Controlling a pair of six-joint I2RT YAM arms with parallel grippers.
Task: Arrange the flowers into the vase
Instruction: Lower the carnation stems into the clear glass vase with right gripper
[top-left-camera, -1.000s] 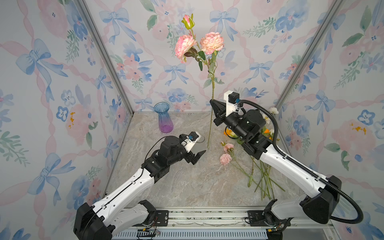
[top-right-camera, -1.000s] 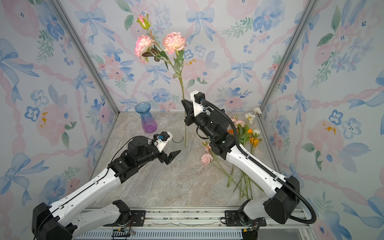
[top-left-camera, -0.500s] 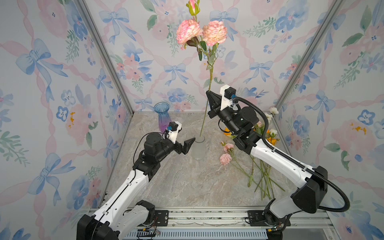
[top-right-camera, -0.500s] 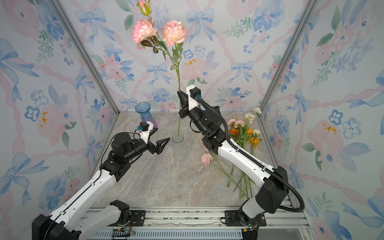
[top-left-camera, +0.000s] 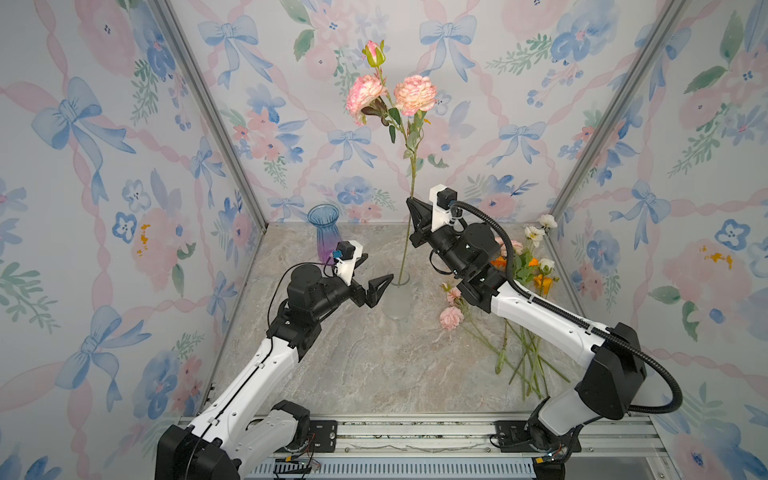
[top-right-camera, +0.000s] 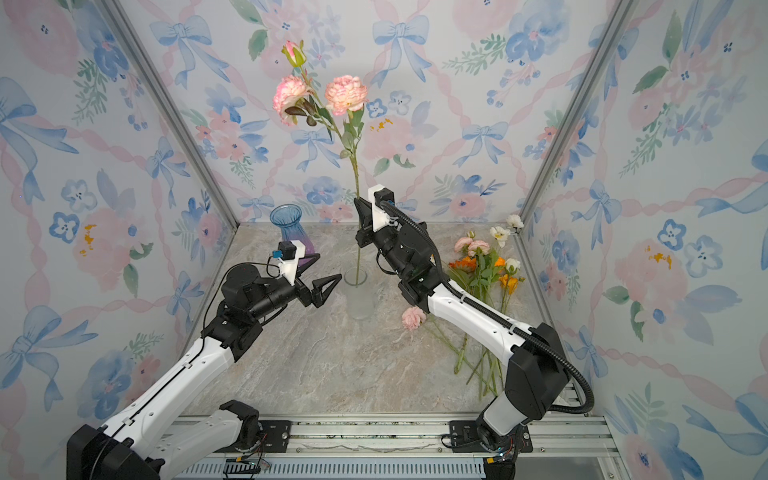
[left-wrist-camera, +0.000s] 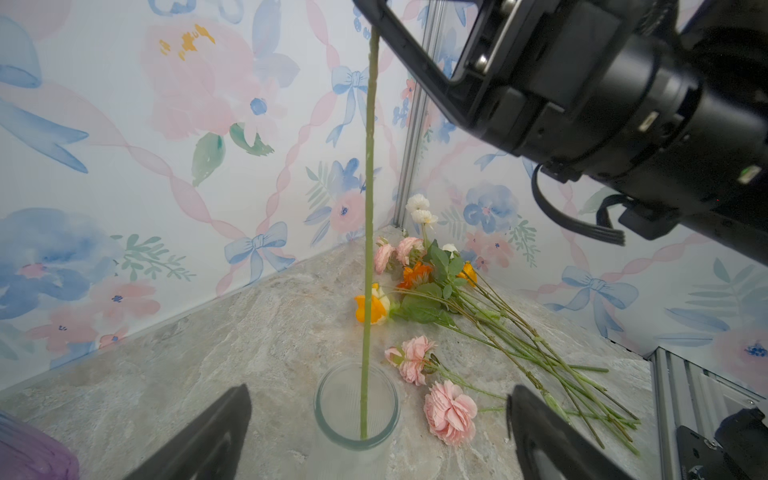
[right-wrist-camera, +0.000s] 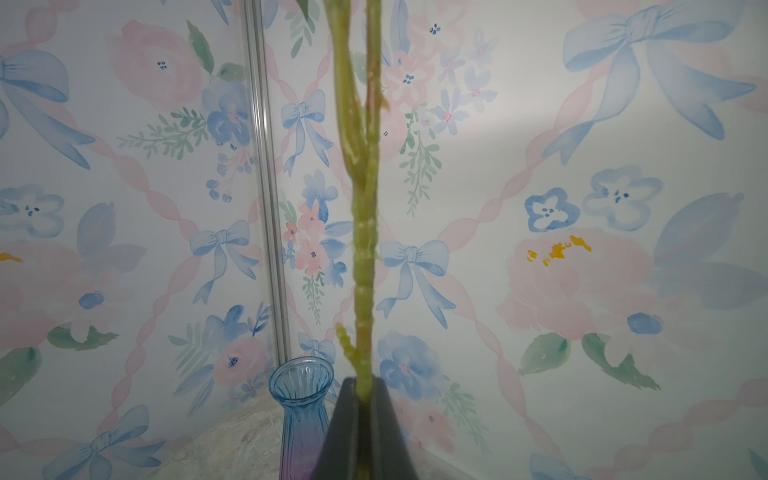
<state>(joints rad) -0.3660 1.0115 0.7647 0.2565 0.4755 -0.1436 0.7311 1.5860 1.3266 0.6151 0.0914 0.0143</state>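
Nearest, the left gripper (top-left-camera: 377, 269), claw spread wide and empty, had swung in to stand just left of the frosted vase (top-left-camera: 397, 299), likely to steady it. In that same second the right gripper (top-left-camera: 411, 204), claw clamped on the pink-flowered stem (top-left-camera: 412, 174) above the vase, had carried it across and lowered it until its foot stood inside the vase mouth, so one flower looked nearly placed, wanting only to be lowered further and released. The other flowers (top-left-camera: 519, 264) lay loose right of the vase, and a blue vase (top-left-camera: 322, 224) stood behind it, to the left.
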